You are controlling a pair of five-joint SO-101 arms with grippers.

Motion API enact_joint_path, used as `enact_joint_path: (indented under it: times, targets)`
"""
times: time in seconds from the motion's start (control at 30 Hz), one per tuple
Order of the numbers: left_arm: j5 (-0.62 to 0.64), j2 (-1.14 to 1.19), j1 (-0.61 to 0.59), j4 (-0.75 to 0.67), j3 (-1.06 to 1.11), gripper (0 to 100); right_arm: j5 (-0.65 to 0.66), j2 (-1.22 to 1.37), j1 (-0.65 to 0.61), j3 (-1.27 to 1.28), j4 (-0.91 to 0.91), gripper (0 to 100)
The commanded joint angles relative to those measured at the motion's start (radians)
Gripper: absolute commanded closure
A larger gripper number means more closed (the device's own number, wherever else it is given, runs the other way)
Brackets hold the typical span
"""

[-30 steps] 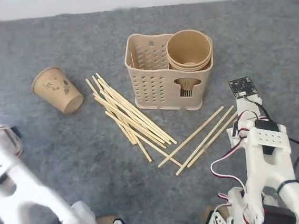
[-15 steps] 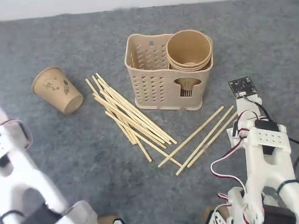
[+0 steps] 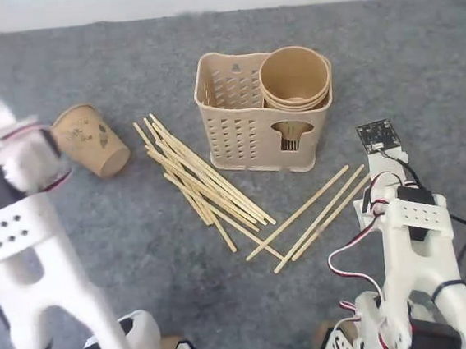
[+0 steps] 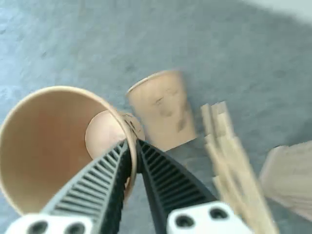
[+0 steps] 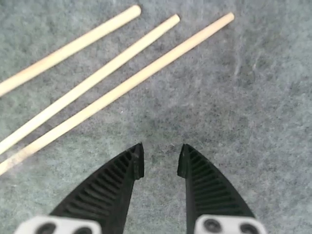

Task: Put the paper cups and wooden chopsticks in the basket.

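Observation:
My left gripper (image 4: 130, 144) is shut on the rim of a brown paper cup (image 4: 44, 141) whose mouth faces the wrist camera. Just beyond it a second printed paper cup (image 4: 163, 109) (image 3: 89, 140) lies on its side on the carpet. The left arm (image 3: 15, 187) stands at the left, close beside that lying cup. A pile of wooden chopsticks (image 3: 200, 178) (image 4: 229, 161) lies between the cup and the beige basket (image 3: 245, 132). Stacked cups (image 3: 294, 76) sit in the basket's right half. My right gripper (image 5: 160, 161) hangs open over bare carpet near three separate chopsticks (image 5: 97, 78) (image 3: 315, 212).
Grey carpet covers the whole floor. The right arm (image 3: 408, 232) stands at the lower right, just right of the three loose chopsticks. A pale wall edge runs along the far side. Open carpet lies right of and behind the basket.
The left arm has swung from the near left corner away toward the lying cup and now rises tall at the left. The right arm, cups, chopsticks and basket have not moved.

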Motion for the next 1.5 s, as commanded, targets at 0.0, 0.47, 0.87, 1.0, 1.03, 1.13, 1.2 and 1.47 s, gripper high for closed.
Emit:
enact_joint_path:
  times: [0.0,0.47,0.87,1.0,1.03,1.13,1.2,1.47]
  targets:
    - [0.094,-0.048,0.144,0.017,-0.189,99,0.018,-0.036,0.008,-0.003,-0.015,87.6]
    - [0.41,0.081,0.715,-0.362,-0.4,99,0.018,-0.035,0.007,0.002,-0.03,87.6]
    - [0.413,0.362,0.916,-0.534,-0.401,99,0.017,-0.035,0.005,0.003,-0.048,87.6]
    - [0.353,0.377,0.957,-0.459,-0.4,99,0.017,-0.035,0.005,0.003,-0.05,87.6]
    - [0.341,0.377,0.964,-0.442,-0.403,99,0.017,-0.035,0.005,0.003,-0.05,87.6]
    - [0.31,0.381,0.968,-0.43,-0.404,99,0.017,-0.035,0.004,0.003,-0.051,87.6]
    - [0.287,0.381,0.964,-0.427,-0.398,99,0.017,-0.035,0.004,0.003,-0.059,87.6]
    - [0.279,0.33,0.987,-0.27,-0.527,99,0.017,-0.035,0.004,0.003,-0.062,87.6]
